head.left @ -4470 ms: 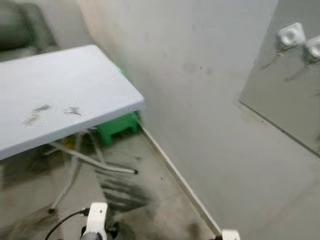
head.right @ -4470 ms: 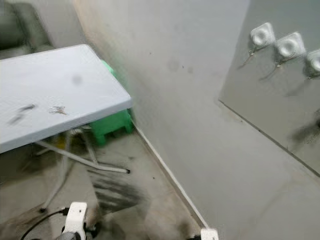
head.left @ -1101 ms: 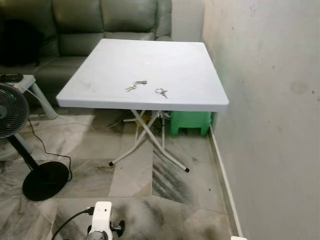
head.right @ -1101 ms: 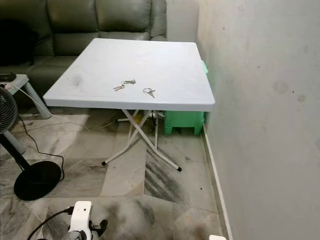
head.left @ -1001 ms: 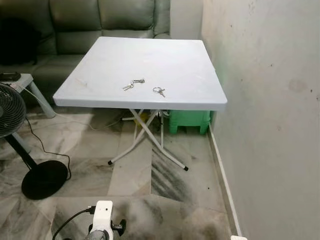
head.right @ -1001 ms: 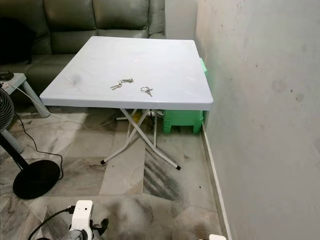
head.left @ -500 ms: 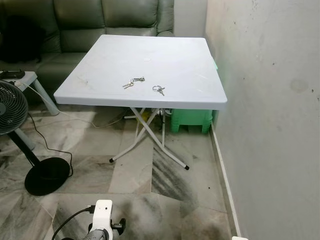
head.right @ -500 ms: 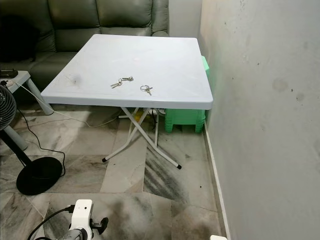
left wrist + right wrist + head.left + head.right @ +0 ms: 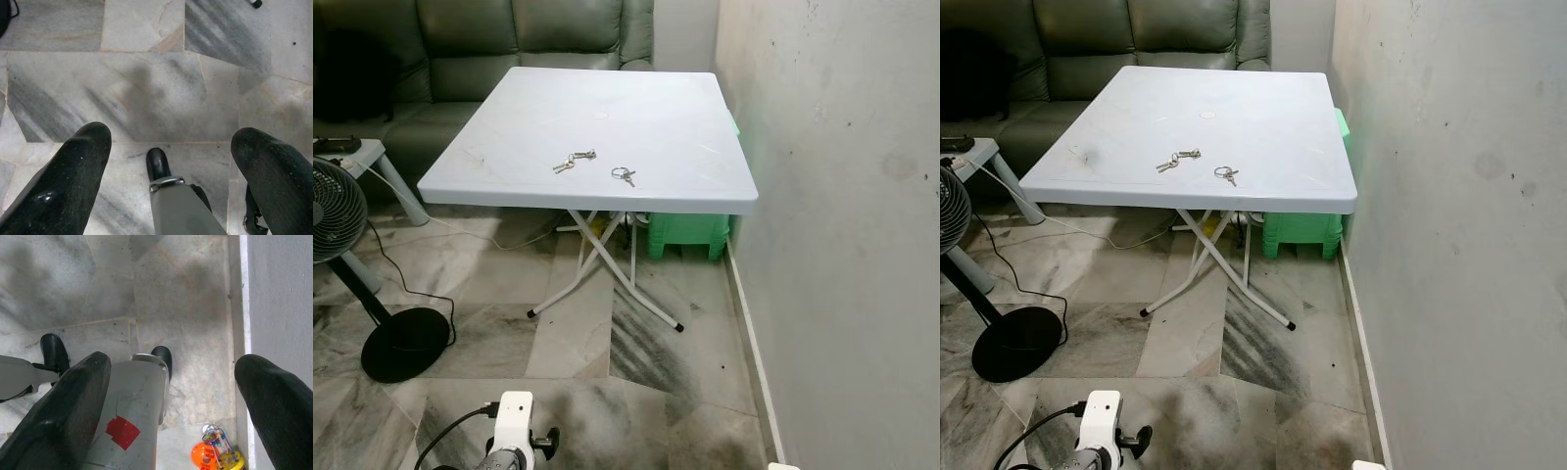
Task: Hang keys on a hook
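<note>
Nearest, both arms hang idle over the marble floor (image 9: 146,88): the left gripper (image 9: 168,161) and the right gripper (image 9: 171,396) each have their black fingers spread wide and hold nothing. Ahead, the fan (image 9: 333,211) and its trailing cord (image 9: 411,284) lie beside the path; a careless step could likely snag them. On the white folding table (image 9: 656,108), near its front edge, lie two sets of keys (image 9: 575,161) and (image 9: 625,176), small, flat, silvery, just apart. A clumsy pinch might skid them off the edge.

Two key sets (image 9: 575,161) flat on table (image 9: 656,108)
</note>
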### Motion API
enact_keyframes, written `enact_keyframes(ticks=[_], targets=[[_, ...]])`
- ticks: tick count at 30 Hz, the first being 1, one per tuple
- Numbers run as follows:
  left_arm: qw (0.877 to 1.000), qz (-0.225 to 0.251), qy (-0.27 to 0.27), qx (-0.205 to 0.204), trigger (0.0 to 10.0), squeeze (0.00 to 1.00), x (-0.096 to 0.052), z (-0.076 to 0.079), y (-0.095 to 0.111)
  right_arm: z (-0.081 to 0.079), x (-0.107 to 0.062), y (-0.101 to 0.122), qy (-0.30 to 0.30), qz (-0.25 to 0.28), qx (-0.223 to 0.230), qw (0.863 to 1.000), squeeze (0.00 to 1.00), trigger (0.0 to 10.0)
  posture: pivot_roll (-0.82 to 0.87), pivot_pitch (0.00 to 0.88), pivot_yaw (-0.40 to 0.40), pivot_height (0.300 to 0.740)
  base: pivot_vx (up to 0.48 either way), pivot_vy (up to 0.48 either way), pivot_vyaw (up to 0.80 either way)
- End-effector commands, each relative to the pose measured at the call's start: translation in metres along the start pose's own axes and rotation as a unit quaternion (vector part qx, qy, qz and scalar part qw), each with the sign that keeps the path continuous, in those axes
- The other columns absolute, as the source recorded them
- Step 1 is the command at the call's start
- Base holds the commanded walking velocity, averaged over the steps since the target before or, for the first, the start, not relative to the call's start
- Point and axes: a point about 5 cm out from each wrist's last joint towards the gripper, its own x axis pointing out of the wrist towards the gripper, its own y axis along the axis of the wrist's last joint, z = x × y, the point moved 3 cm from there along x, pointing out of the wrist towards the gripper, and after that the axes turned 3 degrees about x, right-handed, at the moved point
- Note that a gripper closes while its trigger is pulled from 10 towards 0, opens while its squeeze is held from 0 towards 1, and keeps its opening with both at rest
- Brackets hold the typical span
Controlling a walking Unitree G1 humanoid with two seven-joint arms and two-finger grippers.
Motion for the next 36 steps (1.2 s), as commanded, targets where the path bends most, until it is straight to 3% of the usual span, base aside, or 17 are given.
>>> enact_keyframes(ticks=[1,12,36], targets=[[1.0,-0.003,0.008,-0.001,10.0,0.0,-0.0007,-0.0054,-0.0012,-0.0005,-0.002,-0.0122,-0.002,-0.02,0.004,1.0,0.0,10.0,-0.05,0.0,0.024,0.74,0.0,0.0,0.0],[1.0,-0.008,0.009,-0.002,10.0,0.0,-0.0013,-0.0053,-0.0046,-0.0007,-0.0021,-0.0126,0.0,-0.021,-0.001,1.0,0.0,10.0,-0.05,0.0,0.018,0.74,0.0,0.084,0.0],[1.0,-0.005,0.009,-0.008,10.0,0.0,-0.001,-0.0046,-0.0032,0.0052,-0.0034,-0.015,-0.004,-0.024,-0.005,1.0,0.0,10.0,-0.05,0.0,0.009,0.74,0.0,0.467,0.0]])
